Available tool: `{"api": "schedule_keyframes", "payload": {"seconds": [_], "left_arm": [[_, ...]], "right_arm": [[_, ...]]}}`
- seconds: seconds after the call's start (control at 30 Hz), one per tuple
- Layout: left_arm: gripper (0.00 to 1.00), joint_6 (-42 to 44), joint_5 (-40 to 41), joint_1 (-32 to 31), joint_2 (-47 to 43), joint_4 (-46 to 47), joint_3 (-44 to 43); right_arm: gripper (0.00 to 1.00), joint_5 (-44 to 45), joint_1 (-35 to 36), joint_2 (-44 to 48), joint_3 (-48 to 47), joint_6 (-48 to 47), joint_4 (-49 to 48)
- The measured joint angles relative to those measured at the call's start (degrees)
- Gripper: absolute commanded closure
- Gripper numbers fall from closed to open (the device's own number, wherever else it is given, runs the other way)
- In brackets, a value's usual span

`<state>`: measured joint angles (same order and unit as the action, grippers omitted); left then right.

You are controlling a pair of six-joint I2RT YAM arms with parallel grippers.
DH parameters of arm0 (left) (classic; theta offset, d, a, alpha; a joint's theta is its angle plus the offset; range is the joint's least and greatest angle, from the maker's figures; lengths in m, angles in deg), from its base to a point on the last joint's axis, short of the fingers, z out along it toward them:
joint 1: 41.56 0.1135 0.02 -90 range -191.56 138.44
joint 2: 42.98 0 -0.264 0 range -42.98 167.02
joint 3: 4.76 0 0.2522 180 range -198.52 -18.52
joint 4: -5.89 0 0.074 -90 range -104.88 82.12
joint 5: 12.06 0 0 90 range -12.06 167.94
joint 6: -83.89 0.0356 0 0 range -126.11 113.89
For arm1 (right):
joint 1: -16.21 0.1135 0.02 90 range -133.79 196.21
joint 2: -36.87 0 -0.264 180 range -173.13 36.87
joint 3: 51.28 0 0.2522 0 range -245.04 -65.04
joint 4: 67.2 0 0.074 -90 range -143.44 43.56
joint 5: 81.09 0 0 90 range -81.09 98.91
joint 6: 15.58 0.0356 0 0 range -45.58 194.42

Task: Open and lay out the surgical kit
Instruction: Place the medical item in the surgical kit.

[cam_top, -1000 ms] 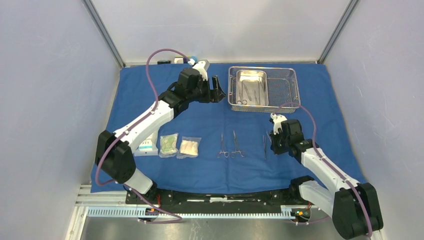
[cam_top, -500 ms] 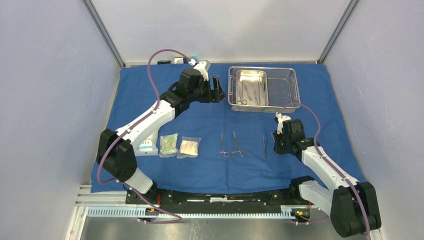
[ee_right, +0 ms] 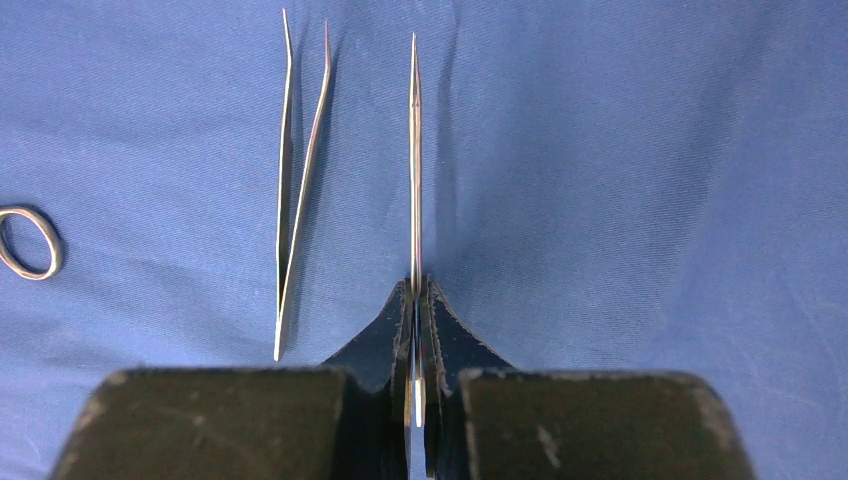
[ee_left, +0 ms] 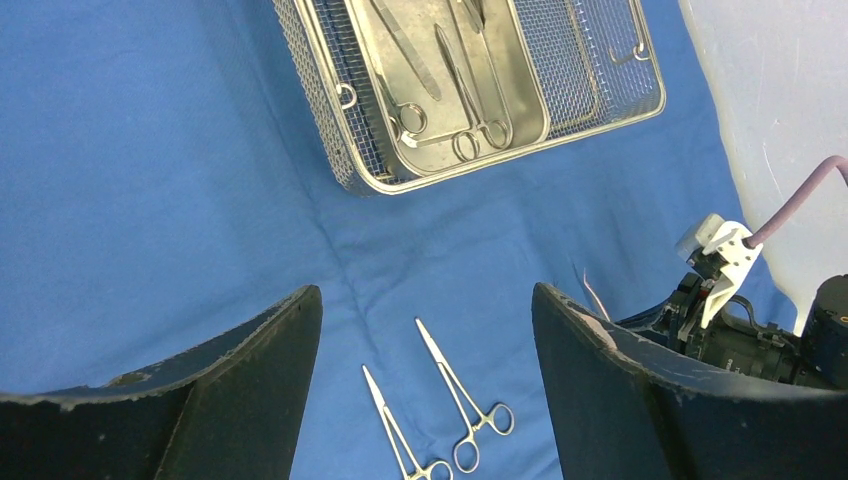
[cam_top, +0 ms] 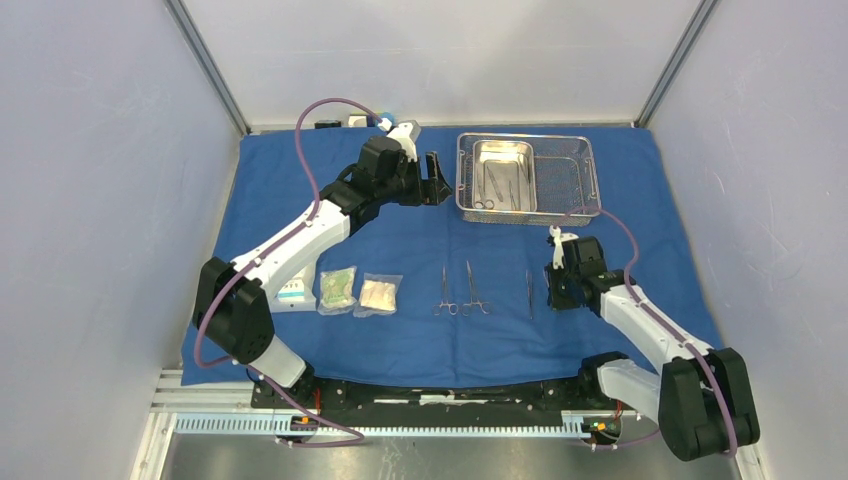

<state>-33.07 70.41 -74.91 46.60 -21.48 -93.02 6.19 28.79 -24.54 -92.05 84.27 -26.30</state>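
A large blue cloth wrap (cam_top: pixel 300 200) lay spread over most of the counter. Three small packets sat in a row towards the near-left corner: one white with blue print (cam_top: pixel 293 293), one greenish (cam_top: pixel 338 289), one beige (cam_top: pixel 379 294). The print was too small to read.

A steel mesh tray (cam_top: pixel 566 178) stood by the far edge, right of centre. Its inner pan (cam_top: pixel 503 152) sat in the tray's left half and held several slim instruments (ee_left: pixel 470 90).

On the cloth near the middle of the near edge, two ring-handled forceps (cam_top: pixel 445 292) (cam_top: pixel 474 290) lay side by side, and a pair of tweezers (cam_top: pixel 529 292) lay to their right.

The left arm reached far across the counter, elbow bent. The left gripper (cam_top: pixel 436 178) was held above the cloth just left of the tray, its fingers spread wide with nothing between them.

The right arm was folded low towards the near-right. The right gripper (ee_right: pixel 416 295) was clamped tight on a thin pointed instrument (ee_right: pixel 414 150), perhaps a second pair of tweezers squeezed flat. This pointed away from the fingers, just right of the tweezers on the cloth.
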Motion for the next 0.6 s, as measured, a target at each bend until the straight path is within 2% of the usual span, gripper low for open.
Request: {"api": "schedule_keyframes", "payload": {"seconds": [0.13,0.37,0.6], "left_arm": [[0.17,0.0,0.0,0.0,0.0,0.0,0.0],[0.16,0.0,-0.1,0.0,0.0,0.0,0.0],[0.16,0.0,-0.1,0.0,0.0,0.0,0.0]], "right_arm": [[0.99,0.2,0.0,-0.6,0.0,0.0,-0.1],[0.84,0.4,0.0,-0.9,-0.2,0.4,-0.1],[0.81,0.3,0.0,-1.3,-0.4,0.4,-0.1]]}}
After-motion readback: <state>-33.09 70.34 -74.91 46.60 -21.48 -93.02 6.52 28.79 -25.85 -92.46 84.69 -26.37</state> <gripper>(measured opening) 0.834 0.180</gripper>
